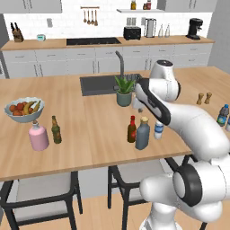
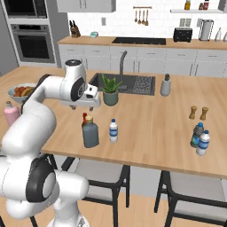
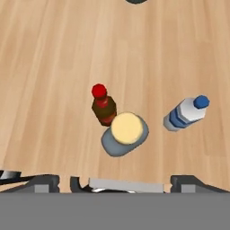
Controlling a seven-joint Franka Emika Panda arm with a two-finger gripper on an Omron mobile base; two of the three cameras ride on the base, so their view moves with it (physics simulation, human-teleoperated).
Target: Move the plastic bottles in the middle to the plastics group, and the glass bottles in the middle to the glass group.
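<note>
In the middle of the island stand a broad grey-blue bottle (image 1: 143,134) (image 2: 90,133) (image 3: 125,134) with a tan cork, a slim dark brown bottle (image 1: 131,129) (image 3: 103,108) with a red cap touching its side, and a small clear plastic bottle (image 1: 158,129) (image 2: 113,131) (image 3: 186,113) with a blue cap. My gripper (image 3: 117,182) (image 2: 84,106) hangs above them, open and empty. The glass group, a pink bottle (image 1: 38,137) and an olive-brown bottle (image 1: 55,130), stands at the left. The plastics group (image 1: 222,115) (image 2: 199,138) stands at the right.
A fruit bowl (image 1: 23,110) sits behind the glass group. A potted plant (image 1: 124,92) and the sink (image 1: 101,84) lie behind the middle bottles. Two brown shakers (image 2: 198,112) stand behind the plastics group, a soap dispenser (image 2: 166,85) by the sink. Chairs are tucked under the island's near edge.
</note>
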